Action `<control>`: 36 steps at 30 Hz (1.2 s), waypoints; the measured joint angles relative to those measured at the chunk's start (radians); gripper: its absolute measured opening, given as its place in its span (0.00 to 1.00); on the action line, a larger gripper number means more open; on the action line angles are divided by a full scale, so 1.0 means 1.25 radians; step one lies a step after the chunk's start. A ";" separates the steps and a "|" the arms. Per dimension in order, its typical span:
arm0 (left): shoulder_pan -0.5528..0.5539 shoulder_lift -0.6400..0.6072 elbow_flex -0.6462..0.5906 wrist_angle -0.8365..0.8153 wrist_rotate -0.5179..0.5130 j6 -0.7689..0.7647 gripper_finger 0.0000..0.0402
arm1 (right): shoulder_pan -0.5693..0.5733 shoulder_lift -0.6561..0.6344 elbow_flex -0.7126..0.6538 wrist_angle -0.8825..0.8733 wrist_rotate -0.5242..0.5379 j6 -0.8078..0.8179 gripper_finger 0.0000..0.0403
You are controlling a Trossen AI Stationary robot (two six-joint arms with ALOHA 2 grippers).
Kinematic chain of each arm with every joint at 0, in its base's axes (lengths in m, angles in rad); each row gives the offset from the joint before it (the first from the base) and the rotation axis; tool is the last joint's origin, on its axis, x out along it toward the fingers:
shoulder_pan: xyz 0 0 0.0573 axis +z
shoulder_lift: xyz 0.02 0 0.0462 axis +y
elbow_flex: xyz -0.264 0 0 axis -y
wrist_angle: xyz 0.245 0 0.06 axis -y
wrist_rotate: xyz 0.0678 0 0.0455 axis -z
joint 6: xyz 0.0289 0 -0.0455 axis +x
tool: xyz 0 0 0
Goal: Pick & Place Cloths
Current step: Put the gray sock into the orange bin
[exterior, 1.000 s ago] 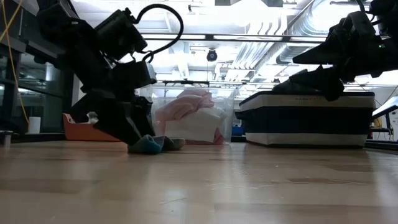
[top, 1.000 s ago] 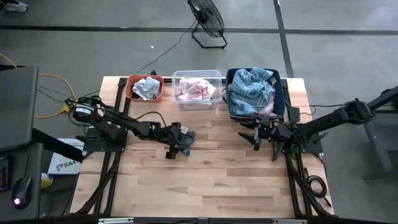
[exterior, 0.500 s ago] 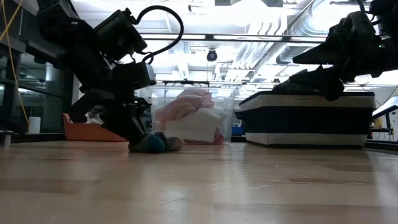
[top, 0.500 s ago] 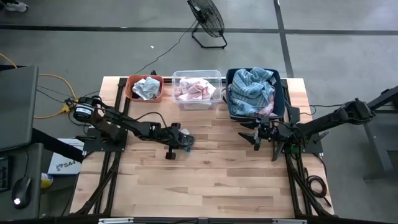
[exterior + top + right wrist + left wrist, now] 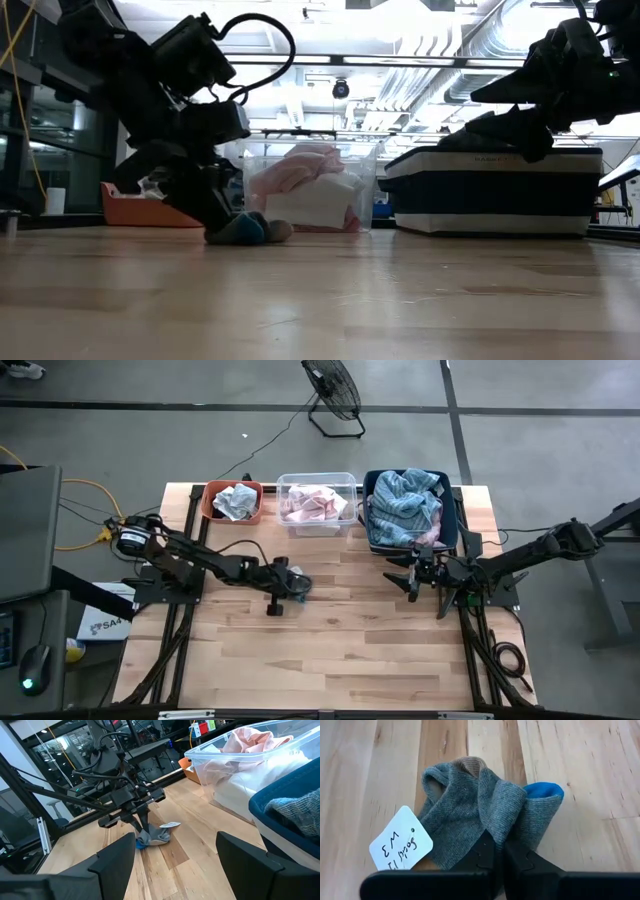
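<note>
- Down at frame centre-left of the high view, left gripper (image 5: 296, 586) is clamped on a small grey knit cloth w/ blue edge (image 5: 480, 810); cloth lies on the pale wood-plank table (image 5: 340, 640); white paper tag (image 5: 401, 845) attached
- Right gripper (image 5: 412, 572) hangs centre-right, fingers apart, nothing held; just below the dark blue plastic bin (image 5: 452, 520) w/ the large blue-striped cloth (image 5: 405, 505)

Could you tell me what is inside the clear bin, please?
The clear bin holds a pink cloth on top and a white cloth against its front wall. Anything beneath them is covered.
</note>
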 joint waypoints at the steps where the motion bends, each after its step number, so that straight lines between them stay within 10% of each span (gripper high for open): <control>1: 0.000 -0.003 0.000 -0.002 -0.001 -0.003 0.01 | 0.000 0.000 0.000 0.000 0.000 0.000 0.67; 36: -0.041 -0.508 -0.001 -0.608 -0.521 -0.437 0.01 | 0.000 0.000 0.000 -0.001 0.000 0.000 0.67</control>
